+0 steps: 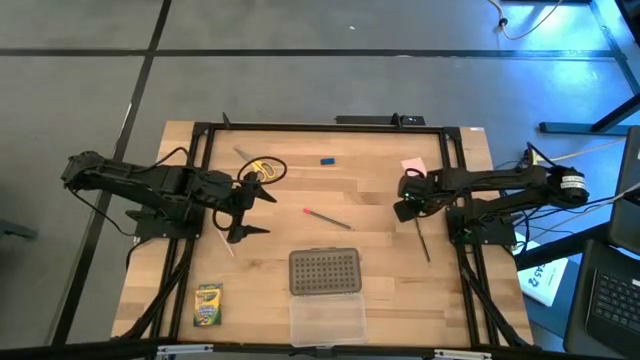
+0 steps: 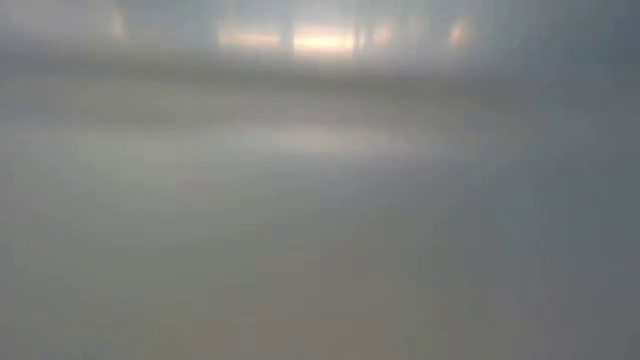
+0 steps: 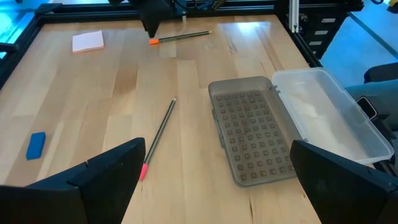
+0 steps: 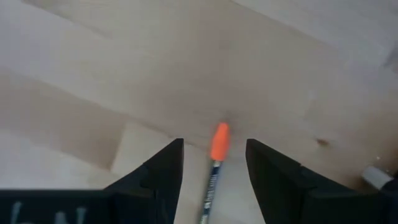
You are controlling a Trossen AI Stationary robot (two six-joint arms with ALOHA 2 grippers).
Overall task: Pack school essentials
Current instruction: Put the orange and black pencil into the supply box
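My right gripper (image 4: 214,162) is open and points down at the table's right side (image 1: 407,203). Its fingers stand on either side of the orange end (image 4: 219,142) of a dark pencil (image 1: 422,242) without touching it. My left gripper (image 1: 256,212) is open and hangs above the table's left half (image 3: 214,186), touching nothing. A pencil with a pink-red end (image 3: 158,134) lies flat at the table's middle (image 1: 325,218). Yellow-handled scissors (image 1: 262,170), a blue eraser (image 1: 326,159) and a pink pad (image 1: 413,165) lie toward the far edge. The crayon box (image 1: 208,305) lies near the left corner.
The grey dotted lid (image 1: 325,272) lies flat at the near middle, with the clear case (image 1: 327,320) open beside it at the near edge. A dark frame (image 1: 330,126) borders the table. The low view shows only haze.
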